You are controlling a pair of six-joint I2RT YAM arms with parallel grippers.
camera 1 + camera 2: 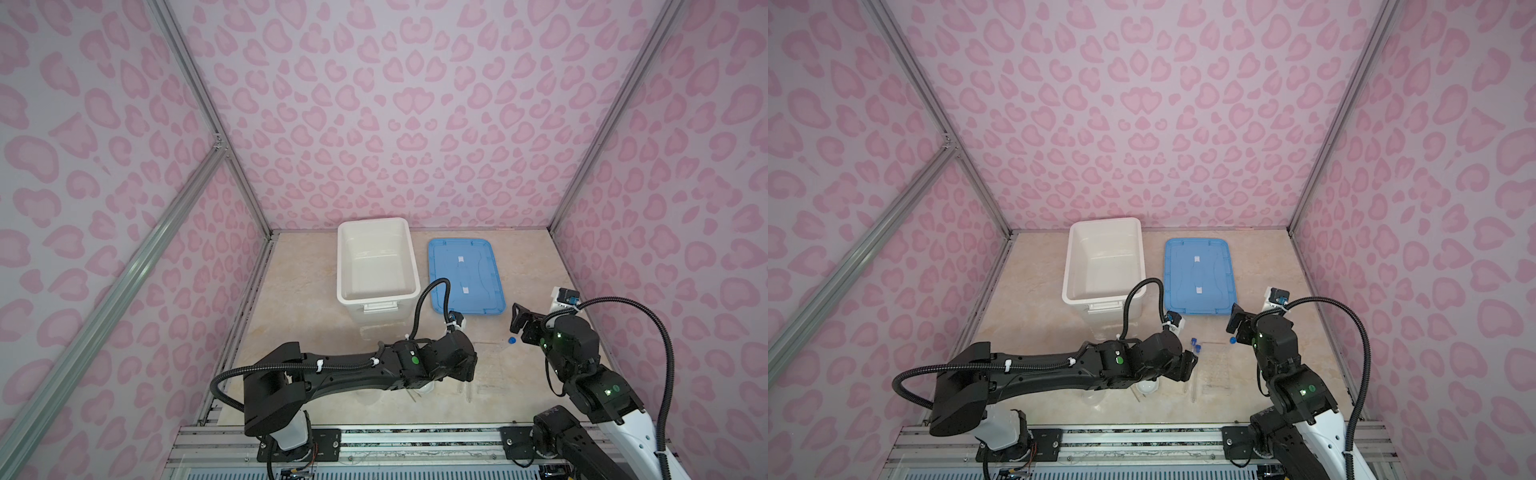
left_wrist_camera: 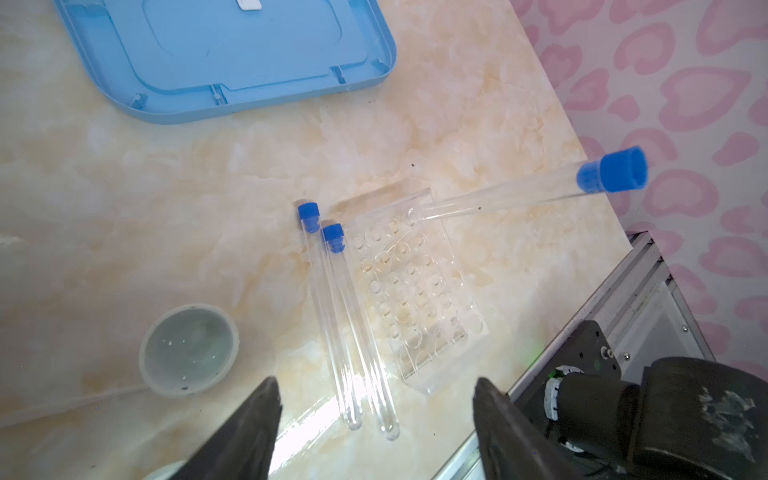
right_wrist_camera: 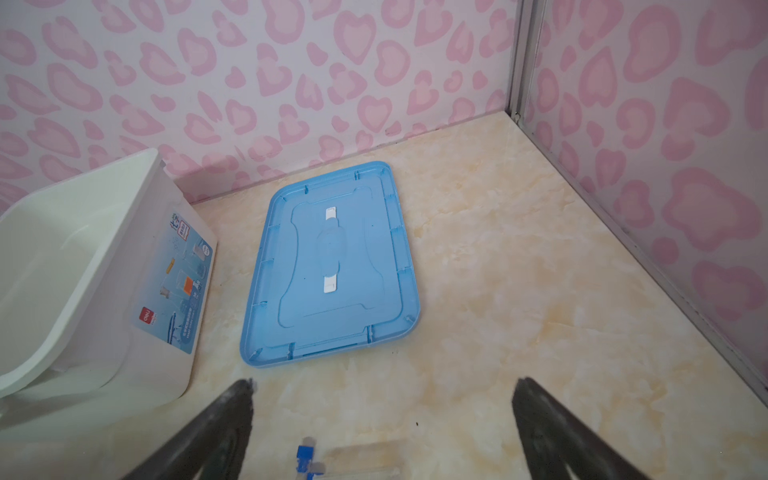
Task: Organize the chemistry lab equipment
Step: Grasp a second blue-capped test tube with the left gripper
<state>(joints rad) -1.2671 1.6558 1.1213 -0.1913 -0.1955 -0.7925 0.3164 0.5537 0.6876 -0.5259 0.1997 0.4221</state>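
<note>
Two tubes (image 2: 333, 328) lie side by side just beside the rack (image 1: 1217, 370) at lower centre in a top view, a third tube (image 2: 498, 199) leaning in it, so the left gripper (image 2: 375, 382), jaws spread and apparently empty, should straddle one tube mid-length and close gently; the right gripper (image 3: 385, 382) hangs spread, empty.

Enclosure bounded on three sides by panel walls (image 1: 407, 124) papered in a pink heart-and-blotch print on pale lilac. Corner joints carry aluminium profile posts (image 1: 208, 104); a diagonal brace (image 1: 143, 259) crosses the left-hand wall. Working surface — a tabletop (image 1: 299, 291) in glossy beige marble-effect finish — shows a few dark specks. A slotted metal rail (image 1: 415, 436) runs along the front edge. Lighting even and soft.
</note>
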